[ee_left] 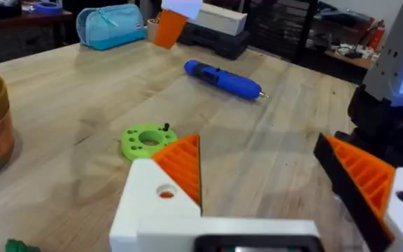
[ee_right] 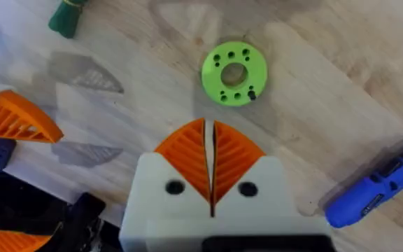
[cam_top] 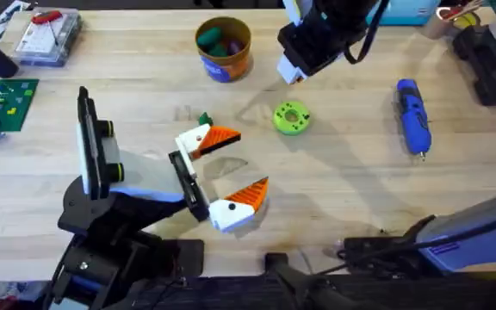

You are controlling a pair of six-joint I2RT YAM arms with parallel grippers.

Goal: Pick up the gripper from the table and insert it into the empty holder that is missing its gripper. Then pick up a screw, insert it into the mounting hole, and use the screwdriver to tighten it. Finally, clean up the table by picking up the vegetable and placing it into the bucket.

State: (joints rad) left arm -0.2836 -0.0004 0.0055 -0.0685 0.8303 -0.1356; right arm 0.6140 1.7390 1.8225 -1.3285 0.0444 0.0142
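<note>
Pale wooden table (cam_top: 334, 185) held the screwdriver (cam_top: 412, 115) at far right; left gripper (cam_top: 230, 170) gaped empty, right gripper (ee_right: 209, 162) pinched shut, empty. Best approach: open wide, descend squarely over its barrel.

A workshop: wooden table (cam_top: 334, 189), toy-brick baseplate (cam_top: 3, 102), parts box (cam_top: 48, 36), cluttered benches behind.

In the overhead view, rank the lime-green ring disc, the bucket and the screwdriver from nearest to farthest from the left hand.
From the left hand, fingers spread open:
1. Lime-green ring disc, just beyond it, toward the right.
2. Bucket, at the table's far side.
3. Screwdriver, far off to the right.
</note>
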